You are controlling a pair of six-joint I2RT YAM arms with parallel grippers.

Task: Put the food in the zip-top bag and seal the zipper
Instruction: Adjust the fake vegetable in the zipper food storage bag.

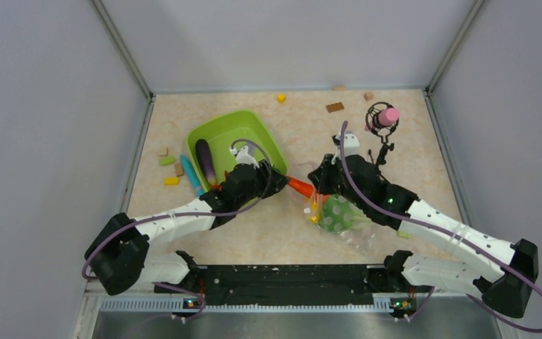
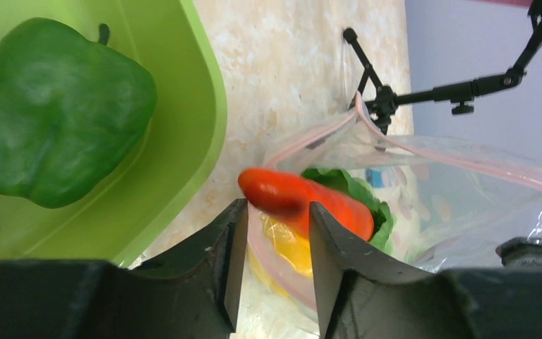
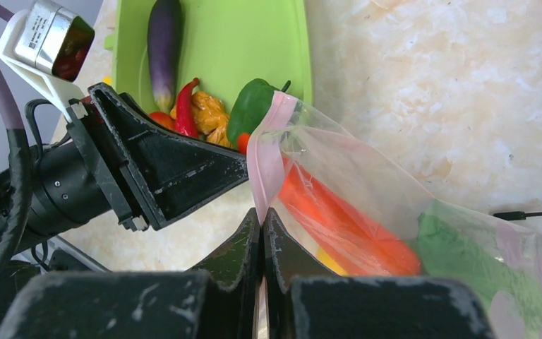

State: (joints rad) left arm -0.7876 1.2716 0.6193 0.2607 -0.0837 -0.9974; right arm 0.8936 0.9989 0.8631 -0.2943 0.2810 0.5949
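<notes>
My left gripper (image 1: 282,181) is shut on the orange carrot (image 1: 300,186) and holds it at the mouth of the clear zip-top bag (image 1: 349,227). In the left wrist view the carrot (image 2: 282,192) sits between my fingertips, over the pink zipper (image 2: 459,162). My right gripper (image 3: 262,219) is shut on the zipper strip (image 3: 265,155) and holds the mouth up. The carrot's far end (image 3: 346,226) shows through the plastic. The green cabbage (image 1: 337,213) and yellow lemon (image 2: 289,244) lie inside the bag.
The lime-green tray (image 1: 254,120) holds the purple eggplant (image 3: 164,42), red chilli (image 3: 185,106) and green pepper (image 2: 56,106). Small blocks (image 1: 171,169) lie left of the tray and at the back (image 1: 335,106). A small black stand with a pink top (image 1: 382,116) is at the back right.
</notes>
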